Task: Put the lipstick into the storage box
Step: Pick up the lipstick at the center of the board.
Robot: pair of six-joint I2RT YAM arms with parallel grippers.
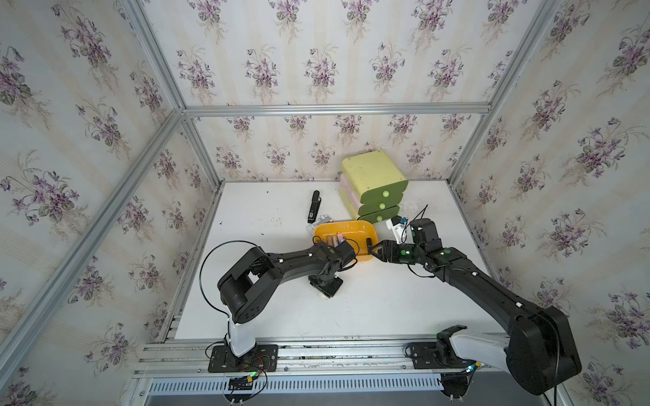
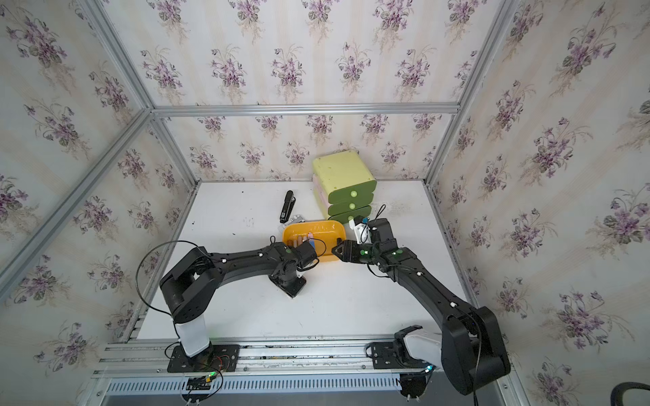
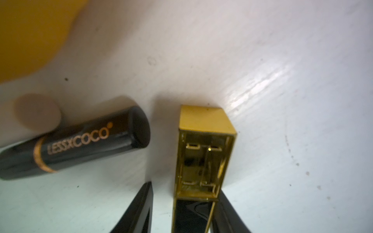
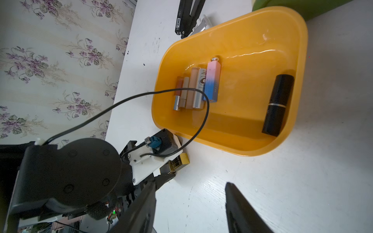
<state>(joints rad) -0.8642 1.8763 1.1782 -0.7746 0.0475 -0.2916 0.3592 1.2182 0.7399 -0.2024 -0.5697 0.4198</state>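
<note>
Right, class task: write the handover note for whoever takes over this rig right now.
Left gripper: open, jaws around the gold lipstick, lying on the table beside the storage box.
Right gripper: open, empty, near the box.
Done: five slim lipsticks and one black lipstick are in the box.
To do: the gold one, plus a second black lipstick on the table.

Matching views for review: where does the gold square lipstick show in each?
Both top views: not visible.
Left wrist: gold square lipstick centre, within left end effector.
Right wrist: beside a storage box corner.
Shared landmark: orange storage box.
</note>
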